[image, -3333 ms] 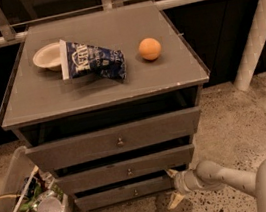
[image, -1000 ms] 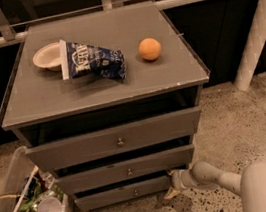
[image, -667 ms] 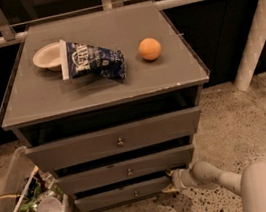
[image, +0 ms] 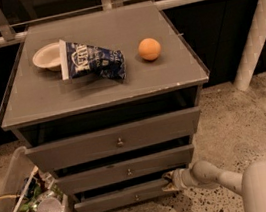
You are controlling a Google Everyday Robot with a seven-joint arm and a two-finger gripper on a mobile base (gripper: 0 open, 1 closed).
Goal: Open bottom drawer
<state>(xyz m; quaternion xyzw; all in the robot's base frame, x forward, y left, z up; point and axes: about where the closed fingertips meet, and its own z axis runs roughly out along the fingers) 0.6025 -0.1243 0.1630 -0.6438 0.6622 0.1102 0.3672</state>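
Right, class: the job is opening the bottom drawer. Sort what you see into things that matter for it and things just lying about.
Part of the job:
- bottom drawer, lowest front
- its knob
- gripper, at that drawer's right end

Just lying about:
- orange
- chip bag
- white bowl
- bin of rubbish, on the floor at the left
- top drawer
- middle drawer

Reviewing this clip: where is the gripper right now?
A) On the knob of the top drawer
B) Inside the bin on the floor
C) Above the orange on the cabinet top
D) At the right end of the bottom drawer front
D. The gripper sits low beside the right end of the bottom drawer, well below the top drawer's knob, the orange and away from the bin.
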